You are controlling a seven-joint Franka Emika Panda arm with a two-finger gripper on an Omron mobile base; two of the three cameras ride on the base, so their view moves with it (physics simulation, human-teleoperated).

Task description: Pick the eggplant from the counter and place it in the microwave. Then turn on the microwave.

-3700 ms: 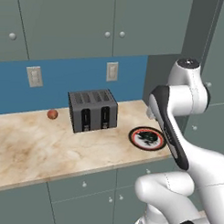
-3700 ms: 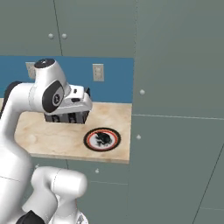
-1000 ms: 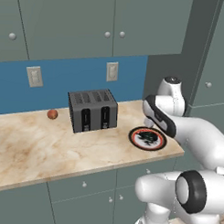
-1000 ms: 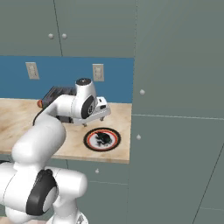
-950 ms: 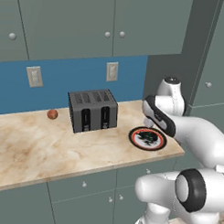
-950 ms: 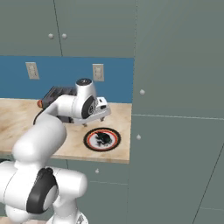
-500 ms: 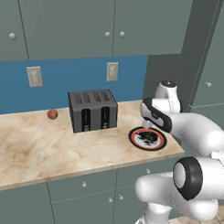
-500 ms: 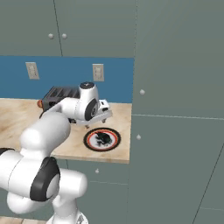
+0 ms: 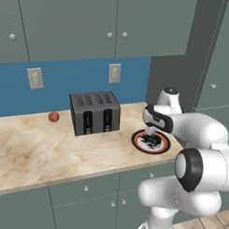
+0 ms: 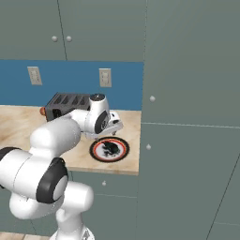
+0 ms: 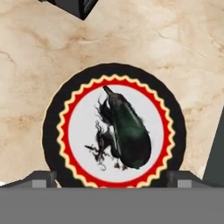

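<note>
Surface finishes, as we read them.
Eggplant (image 11: 129, 133): smooth, glossy dark skin with a soft sheen. Plate (image 11: 57, 127) under it: smooth, glazed look, black rim, red and cream scalloped ring. Counter (image 9: 35, 151): beige marbled stone look, polished. Toaster (image 9: 94, 112): matt grey metal look. Cabinet fronts (image 9: 82, 26): flat matt grey-green.

Even, flat rendered light; soft shadows, no glare, slightly pixelated.

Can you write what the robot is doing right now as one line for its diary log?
stage: reaching | gripper: open, above plate | eggplant: lying on plate, not gripped | toaster: behind on counter
</note>
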